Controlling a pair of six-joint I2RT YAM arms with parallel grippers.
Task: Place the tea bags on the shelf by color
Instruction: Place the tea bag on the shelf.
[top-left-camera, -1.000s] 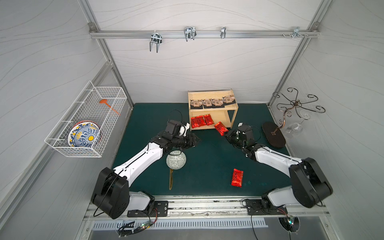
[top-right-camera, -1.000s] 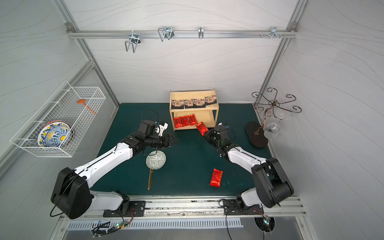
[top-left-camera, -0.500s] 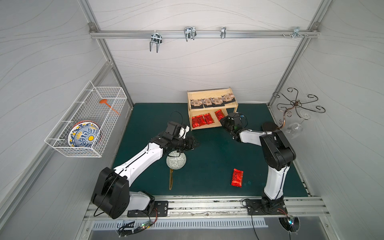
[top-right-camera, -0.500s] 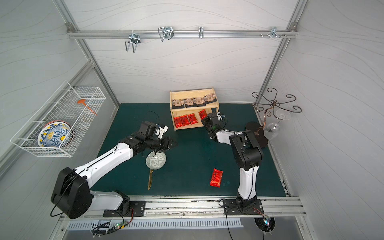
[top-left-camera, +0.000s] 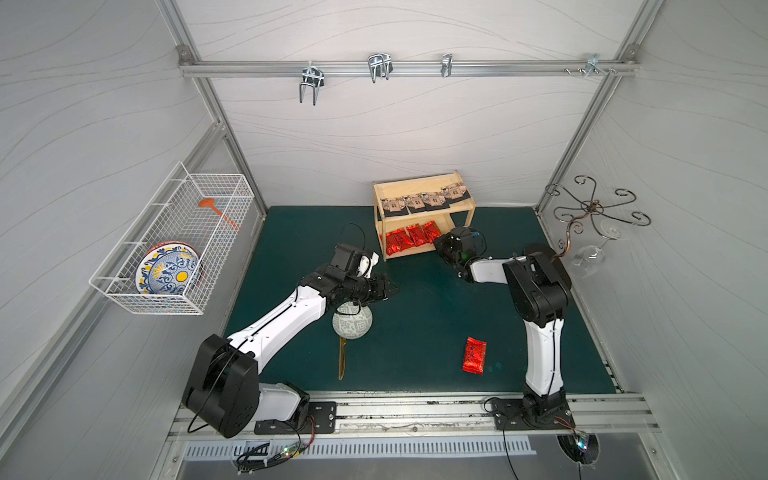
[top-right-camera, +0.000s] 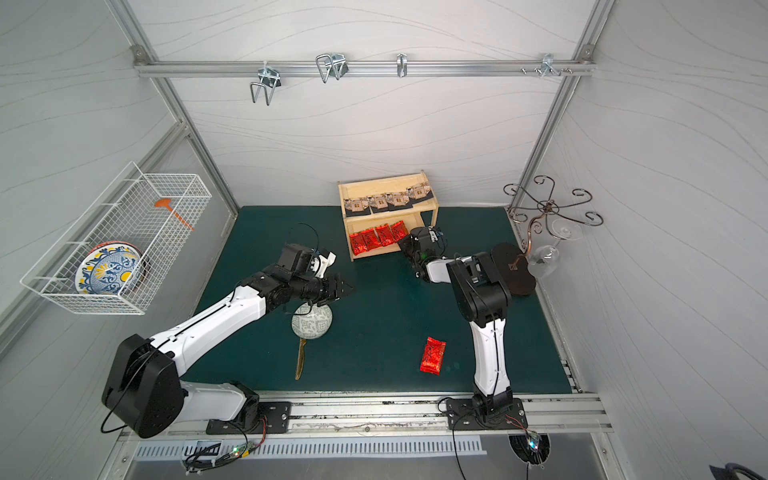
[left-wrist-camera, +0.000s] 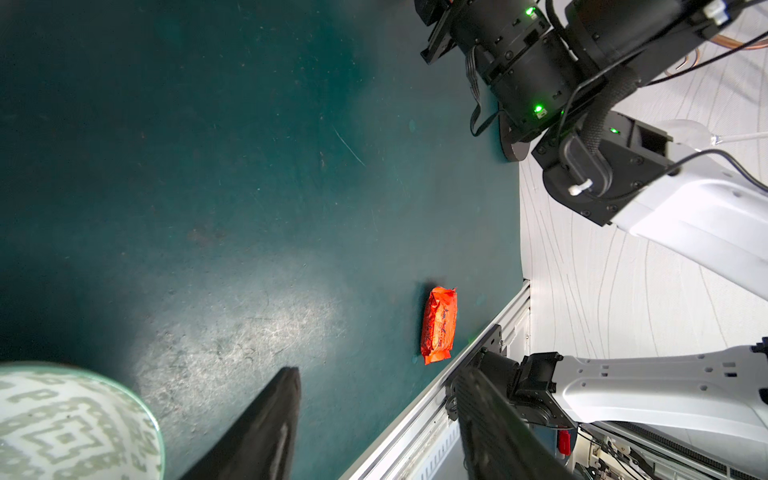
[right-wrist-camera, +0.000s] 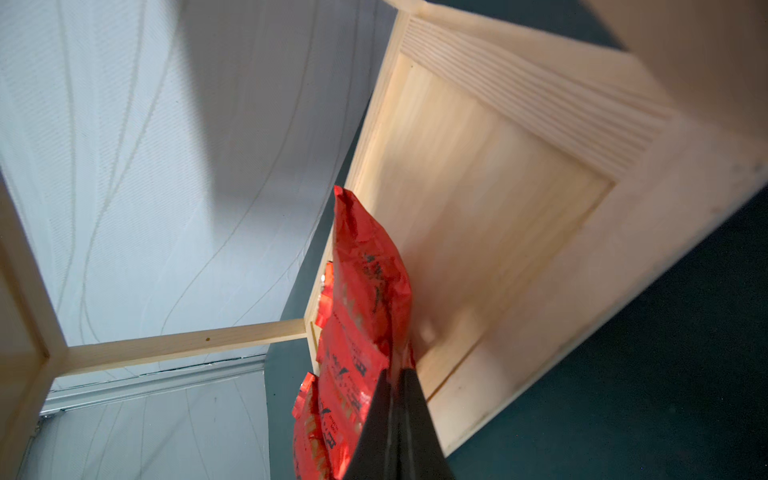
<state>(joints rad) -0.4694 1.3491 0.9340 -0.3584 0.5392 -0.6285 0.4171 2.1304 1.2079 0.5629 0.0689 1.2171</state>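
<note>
The light-wood shelf (top-left-camera: 465, 208) stands at the back of the green mat. Several beige tea bags (top-left-camera: 419, 201) lie in a row on its top tray. Red foil tea bags (top-left-camera: 401, 243) lie side by side on the lower tier. My right gripper (top-left-camera: 439, 244) is at the lower tier's open right end, shut on one more red tea bag (right-wrist-camera: 370, 270) that stands on edge beside the others. A loose red tea bag (top-left-camera: 474, 355) lies on the mat near the front. My left gripper (left-wrist-camera: 376, 374) hovers open and empty over mid-mat.
A patterned round bowl (top-left-camera: 352, 326) and a gold utensil (top-left-camera: 342, 363) lie under my left arm. A white wire basket (top-left-camera: 174, 245) with a painted plate hangs on the left wall. A metal glass stand (top-left-camera: 590, 208) with a wine glass (top-left-camera: 586, 259) stands at the right.
My right gripper has carried the red tea bag from the mat in front of the shelf up into the lower tier's right end. The left arm has barely moved.
</note>
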